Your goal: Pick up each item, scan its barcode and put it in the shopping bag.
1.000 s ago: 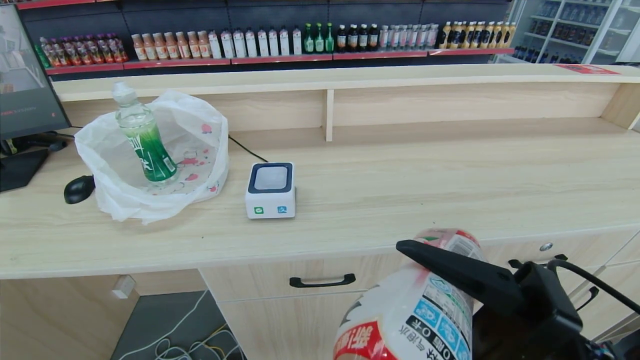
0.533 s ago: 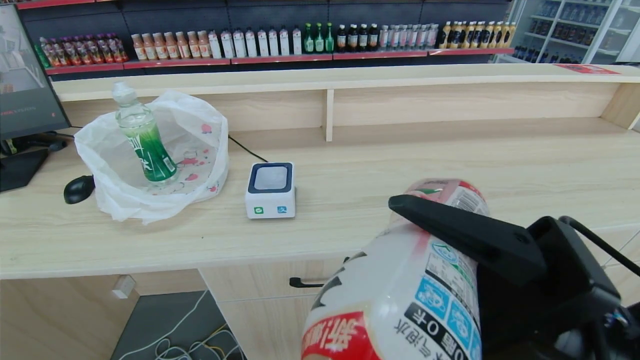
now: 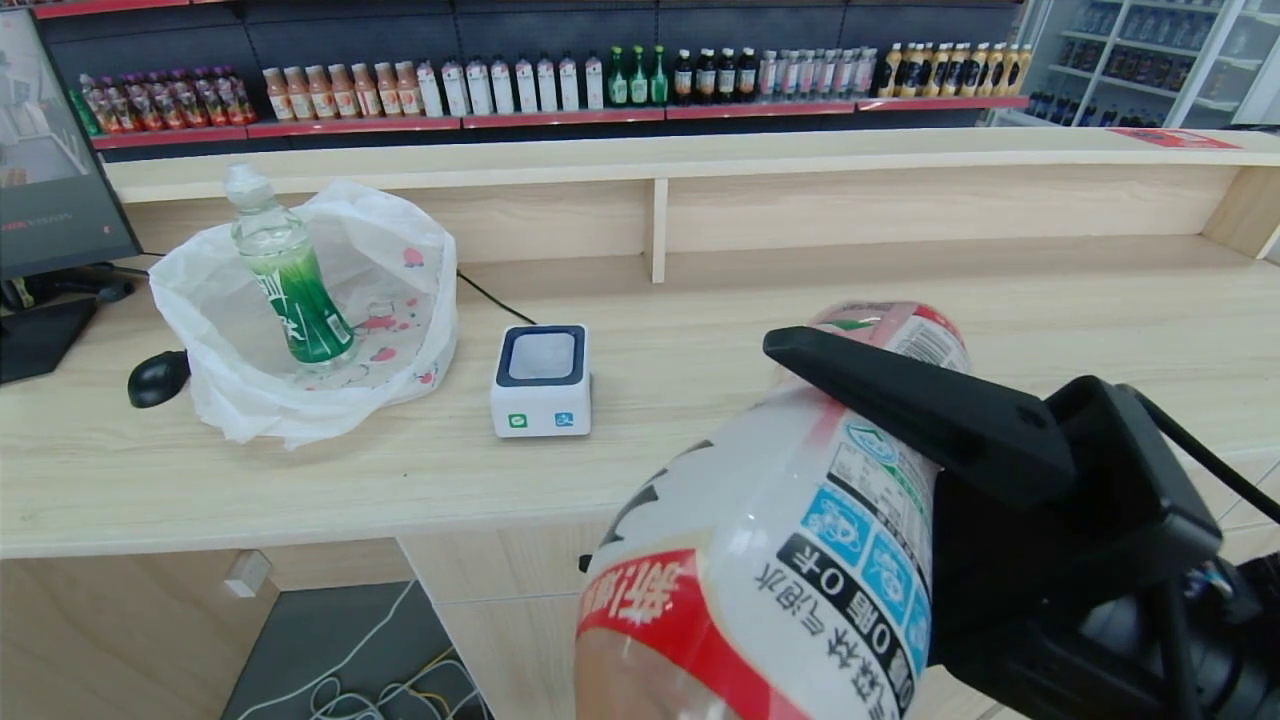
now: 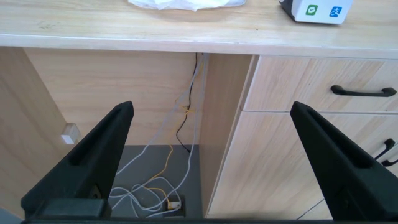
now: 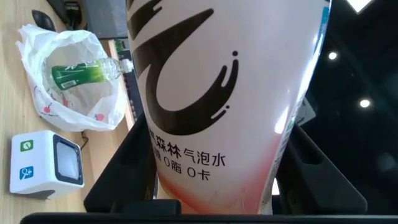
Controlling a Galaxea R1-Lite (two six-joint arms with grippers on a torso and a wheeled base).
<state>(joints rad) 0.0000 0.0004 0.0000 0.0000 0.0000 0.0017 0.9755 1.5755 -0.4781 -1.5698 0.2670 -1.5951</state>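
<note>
My right gripper point(image 3: 900, 440) is shut on a large white bottle with a red and black label point(image 3: 790, 540), held tilted above the counter's front edge, near the lower right of the head view. In the right wrist view the bottle point(image 5: 217, 106) sits between the black fingers point(image 5: 124, 174). The white barcode scanner point(image 3: 541, 380) stands on the counter, left of the bottle; it shows as scanner point(image 5: 43, 165) too. The white shopping bag point(image 3: 310, 310) holds a green-labelled bottle point(image 3: 290, 275) upright. My left gripper point(image 4: 211, 162) is held open, almost level, in front of the counter.
A black mouse point(image 3: 157, 378) and a monitor point(image 3: 55, 160) sit left of the bag. The scanner's cable point(image 3: 495, 297) runs back toward the raised wooden shelf point(image 3: 655, 215). Drawers with black handles point(image 4: 364, 91) lie under the counter; cables point(image 4: 155, 186) lie on the floor.
My right gripper has risen with the white bottle and come closer to the head camera, moving up over the counter's front edge. Bag, scanner and green bottle have not moved.
</note>
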